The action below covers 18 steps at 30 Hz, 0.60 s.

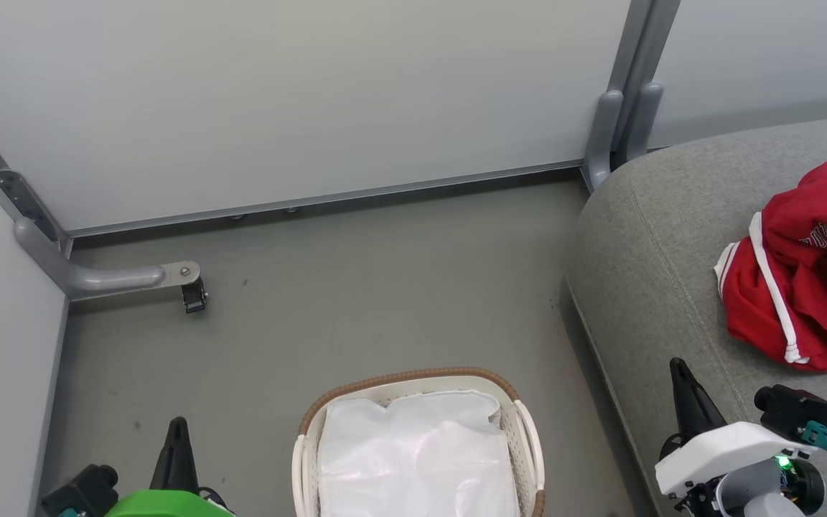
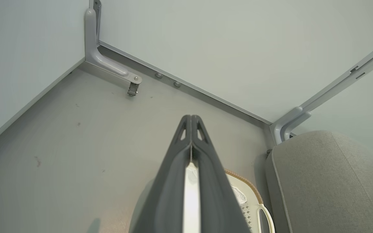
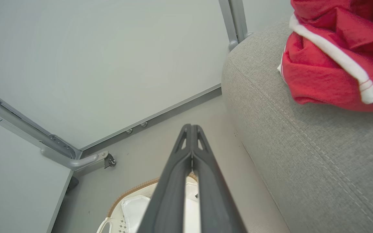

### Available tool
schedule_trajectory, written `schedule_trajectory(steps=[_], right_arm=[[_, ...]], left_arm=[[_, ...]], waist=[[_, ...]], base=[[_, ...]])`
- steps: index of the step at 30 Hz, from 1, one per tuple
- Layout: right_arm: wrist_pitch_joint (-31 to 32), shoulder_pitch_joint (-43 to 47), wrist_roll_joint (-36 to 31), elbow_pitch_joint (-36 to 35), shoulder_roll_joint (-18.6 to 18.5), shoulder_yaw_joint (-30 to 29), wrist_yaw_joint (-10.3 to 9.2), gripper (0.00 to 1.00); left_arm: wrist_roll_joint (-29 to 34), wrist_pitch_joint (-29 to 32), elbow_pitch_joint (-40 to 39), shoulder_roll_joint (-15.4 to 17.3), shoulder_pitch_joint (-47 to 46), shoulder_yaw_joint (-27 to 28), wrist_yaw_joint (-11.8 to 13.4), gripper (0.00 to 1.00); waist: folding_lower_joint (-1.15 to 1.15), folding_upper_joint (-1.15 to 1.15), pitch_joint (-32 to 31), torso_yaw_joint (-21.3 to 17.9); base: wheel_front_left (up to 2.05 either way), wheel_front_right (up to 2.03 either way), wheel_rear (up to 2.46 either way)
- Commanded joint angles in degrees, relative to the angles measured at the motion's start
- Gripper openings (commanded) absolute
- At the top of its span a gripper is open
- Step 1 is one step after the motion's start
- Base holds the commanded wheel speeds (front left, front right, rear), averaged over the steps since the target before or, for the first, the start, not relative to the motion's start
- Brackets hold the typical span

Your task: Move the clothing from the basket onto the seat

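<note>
The clothing (image 1: 801,287) lies in a crumpled red heap with white stripes on the seat (image 1: 657,273), to the right of the basket (image 1: 413,377) and beyond it, well apart from its rim. You are dealing with soft, light cloth: it will sag and trail from any grip, it should not slip much, and nothing about it can break. If you need to take hold, pinch a raised fold or the thick white-trimmed hem on the side of the heap facing the basket, rather than a flat layer. You probably can't tell from the head view whether the heap is one garment or several, since the folds hide the seams.

The basket holds a plain white sheet (image 1: 413,459) that covers its inside. Nothing red shows there, so the move looks still to be done as far as you can judge.

Your left gripper (image 1: 178,424) hangs just left of the basket with its fingers pressed together on nothing. Your right gripper (image 1: 675,368) sits right of the basket, over the seat's front edge, near the heap but not touching it. It is likewise closed and empty.
</note>
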Motion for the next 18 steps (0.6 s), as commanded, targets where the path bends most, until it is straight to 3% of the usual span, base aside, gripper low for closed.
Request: schedule_trajectory(steps=[1, 18], right_arm=[[0.6, -1.1, 2.5, -1.1, -0.3, -0.5, -0.01, 0.00], [4.4, -1.5, 17.4, -2.3, -0.3, -2.1, -0.02, 0.00]], left_arm=[[-2.3, 0.4, -1.1, 0.2, -2.0, 0.5, -0.3, 0.00], [-16.0, 4.3, -2.5, 0.3, -3.6, 2.0, -0.9, 0.00]], waist=[[0.00, 0.00, 0.0, 0.0], [0.00, 0.00, -0.2, -0.1]], base=[[0.00, 0.00, 0.00], [0.00, 0.00, 0.00]])
